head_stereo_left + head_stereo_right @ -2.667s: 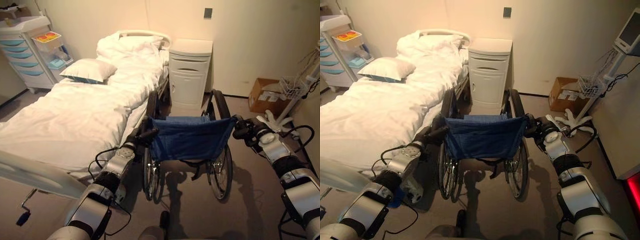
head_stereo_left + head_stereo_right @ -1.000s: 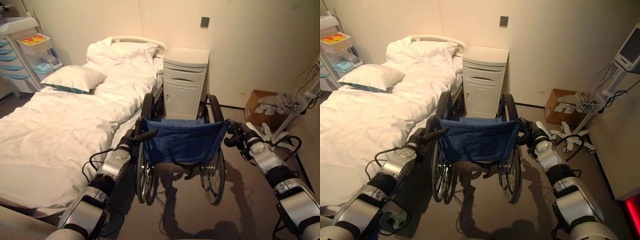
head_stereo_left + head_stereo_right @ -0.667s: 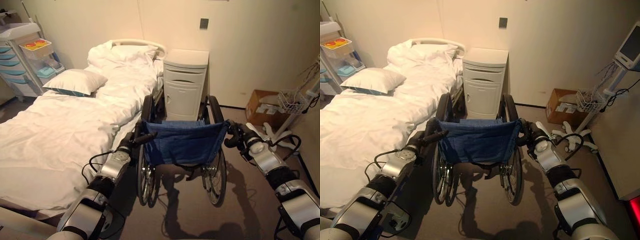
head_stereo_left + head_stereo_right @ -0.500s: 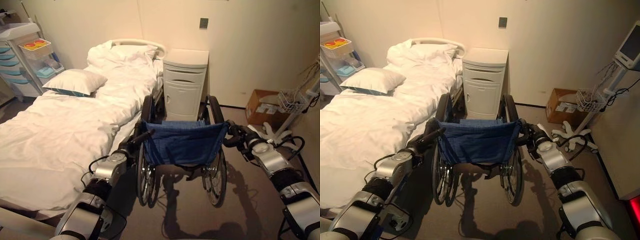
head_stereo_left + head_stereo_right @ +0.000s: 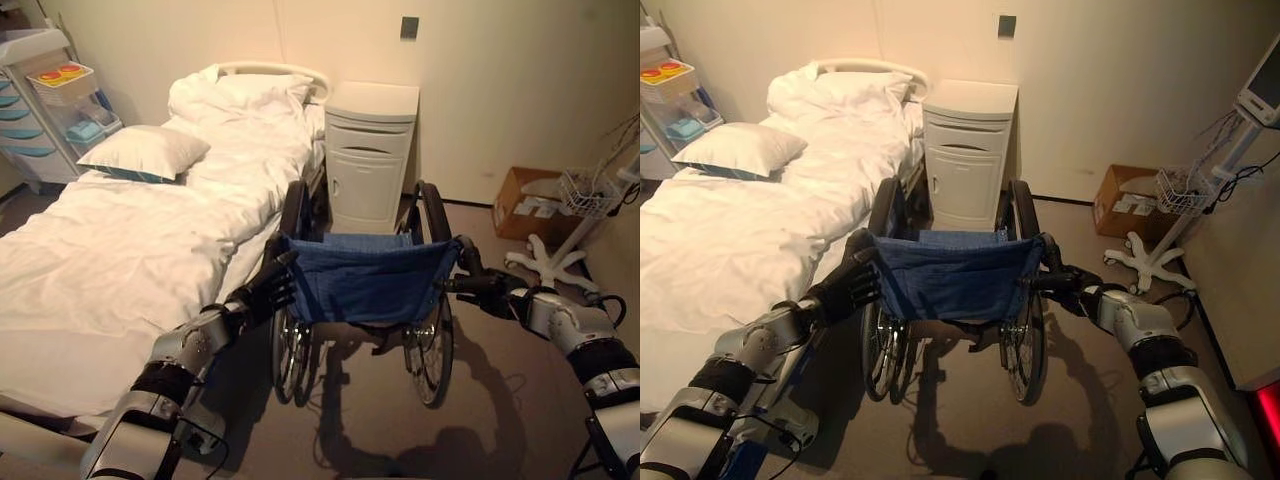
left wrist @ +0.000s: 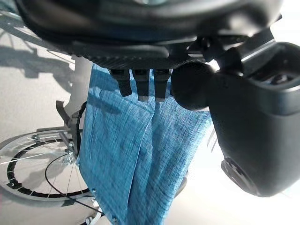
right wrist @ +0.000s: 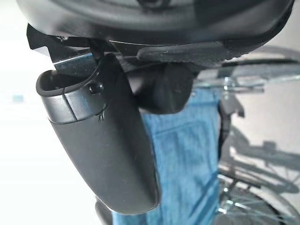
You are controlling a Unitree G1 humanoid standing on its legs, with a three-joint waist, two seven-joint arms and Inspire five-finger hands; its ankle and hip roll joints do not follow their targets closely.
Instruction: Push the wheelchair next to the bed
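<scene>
Wheelchair: blue fabric-backed wheelchair (image 5: pixel 365 280) stands beside white-sheeted bed (image 5: pixel 130 250), wheels parallel.
Left hand (image 5: pixel 268 285): fingers released, beside backrest edge.
Right hand (image 5: pixel 1065 281): fingers released, beside push handle.

One wheelchair (image 5: pixel 365 285), centre; one bed (image 5: pixel 120 250) at 9 o'clock; two pillows, one (image 5: pixel 145 152) at 10, one (image 5: pixel 260 92) at 11. One bedside cabinet (image 5: pixel 370 155) at 12. One drawer trolley (image 5: pixel 40 110) at 10. One cardboard box (image 5: pixel 540 200), one wheeled stand (image 5: pixel 570 250) at 3.
</scene>
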